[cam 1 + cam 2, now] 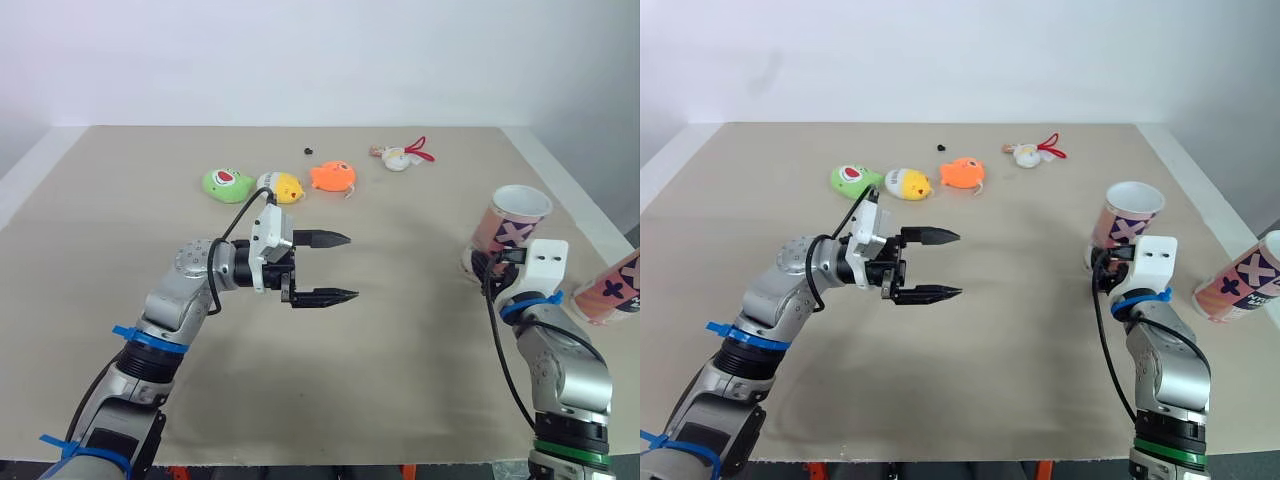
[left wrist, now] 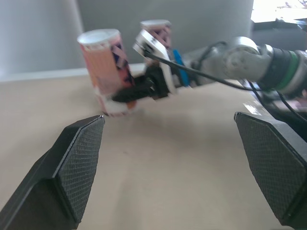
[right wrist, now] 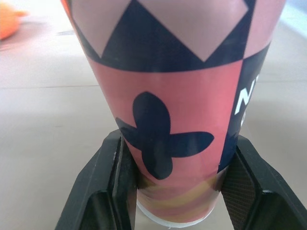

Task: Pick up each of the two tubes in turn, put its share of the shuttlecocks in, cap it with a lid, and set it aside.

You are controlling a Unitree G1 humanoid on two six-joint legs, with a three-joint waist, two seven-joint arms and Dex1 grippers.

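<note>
— Where are your grippers?

— My left gripper (image 1: 350, 267) hangs above the table (image 1: 400, 340), left of the middle, pointing to the right. Its 2 black fingers are spread wide with nothing between them.

— And the right one?

— My right gripper (image 3: 178, 141) is clamped on the first tube (image 1: 512, 225), low down by its base, 1 finger pressed against each side. In the right wrist view the pink wall with its dark cross and triangle pattern sits snug between the pads.

— Where does that tube stand?

— On the right side of the table, about halfway between near and far, roughly upright with a white lid on top. I cannot tell whether its base touches the table or sits just above it.

— And the other tube?

— The second tube (image 1: 1245, 280) is further right, at the table's right edge, apart from the first tube and a little nearer to me. It carries the same pink and dark pattern.

— Anything else on the table?

— 3 soft toys lie in a row toward the far side, left of the middle: a green toy (image 1: 227, 184), a yellow toy (image 1: 282, 186) just beside it, and an orange toy (image 1: 333, 176) to the right. Further right and further away lies a white piece with a red strap (image 1: 400, 157), and a small black speck (image 1: 309, 151) sits beyond the orange toy. All are well apart from both tubes.
</note>
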